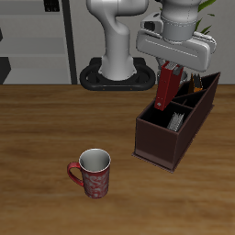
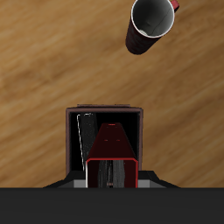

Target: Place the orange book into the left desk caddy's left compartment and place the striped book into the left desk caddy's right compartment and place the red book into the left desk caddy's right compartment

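Note:
My gripper (image 1: 171, 67) is shut on the top edge of the dark red book (image 1: 165, 88), which hangs upright and slightly tilted. Its lower end is over the large square right compartment (image 2: 105, 122) of the dark brown left desk caddy (image 1: 156, 145). In the wrist view the red book (image 2: 112, 156) points down into that compartment. The striped book (image 1: 175, 118) stands inside the same compartment against one wall (image 2: 85, 133). An orange edge, the orange book (image 1: 196, 90), shows in the narrower left compartment at the caddy's taller far end.
A red patterned mug (image 1: 93, 173) with a white inside stands on the wooden table nearer the front edge, well apart from the caddy; the wrist view shows the mug (image 2: 150, 23) too. The robot's base (image 1: 117, 73) is behind.

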Tool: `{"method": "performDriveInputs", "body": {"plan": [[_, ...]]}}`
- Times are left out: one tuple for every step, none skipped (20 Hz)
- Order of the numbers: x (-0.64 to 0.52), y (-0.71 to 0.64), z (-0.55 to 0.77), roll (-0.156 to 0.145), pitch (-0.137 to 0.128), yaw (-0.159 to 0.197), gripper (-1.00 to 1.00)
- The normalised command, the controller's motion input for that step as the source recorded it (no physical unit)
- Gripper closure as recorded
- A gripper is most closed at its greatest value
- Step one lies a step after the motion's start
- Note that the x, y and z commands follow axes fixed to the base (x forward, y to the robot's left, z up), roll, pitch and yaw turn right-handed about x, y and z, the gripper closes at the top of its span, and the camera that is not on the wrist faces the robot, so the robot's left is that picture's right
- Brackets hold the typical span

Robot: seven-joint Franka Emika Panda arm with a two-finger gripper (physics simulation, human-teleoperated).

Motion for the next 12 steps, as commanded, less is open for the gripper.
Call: {"method": "performDriveInputs", "body": {"plan": [[0.08, -0.05, -0.20, 0.010, 0.036, 0.024, 1.00], [-0.12, -0.11, -0.08, -0.024, 0.012, -0.024, 1.00], [0.06, -0.03, -0.11, 0.013, 0.012, 0.004, 1.00], [-0.10, -0.08, -0.05, -0.010, 0.010, -0.007, 1.00], [0.07, -0.03, -0.23, 0.001, 0.008, -0.005, 1.00], [0.02, -0.03, -0.17, -0.020, 0.019, 0.000, 1.00], [0.15, 0.02, -0.20, 0.017, 0.048, 0.020, 1.00], [0.09, -0.01, -0.13, 0.003, 0.009, 0.015, 1.00], [-0.12, -0.06, -0.07, -0.010, -0.001, -0.006, 1.00], [0.13, -0.04, -0.21, -0.013, 0.028, -0.009, 1.00], [0.01, -0.05, -0.18, -0.007, 0.021, 0.008, 1.00], [0.04, 0.07, -0.22, 0.000, 0.004, 0.009, 1.00]]}}
